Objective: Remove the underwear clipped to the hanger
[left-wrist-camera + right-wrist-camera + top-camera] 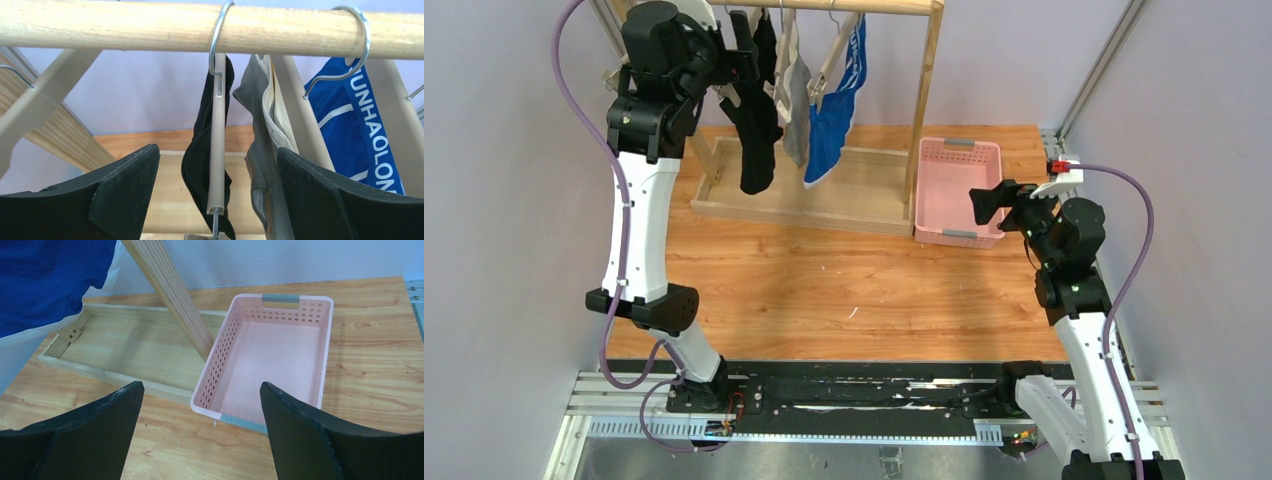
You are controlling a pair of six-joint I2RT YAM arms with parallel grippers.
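Observation:
Three briefs hang from hangers on a wooden rail (pixel 854 5): black (pixel 759 120), grey (pixel 796 100) and bright blue with white lettering (pixel 836 110). My left gripper (pixel 742 60) is raised at the rail, open, its jaws on either side of the black briefs' hanger (pixel 217 150). In the left wrist view the black briefs (pixel 200 165) hang between the fingers (pixel 125 190), the grey briefs (pixel 262 150) touch the right finger, and the blue briefs (pixel 360 130) hang farther right. My right gripper (pixel 986 203) is open and empty, above the table at the pink basket's near end.
A pink perforated basket (pixel 929 190) stands right of the wooden rack base (pixel 824 210); it also shows in the right wrist view (pixel 220 365). The rack's slanted leg (pixel 172 295) crosses that view. The table's right edge runs beside the right arm.

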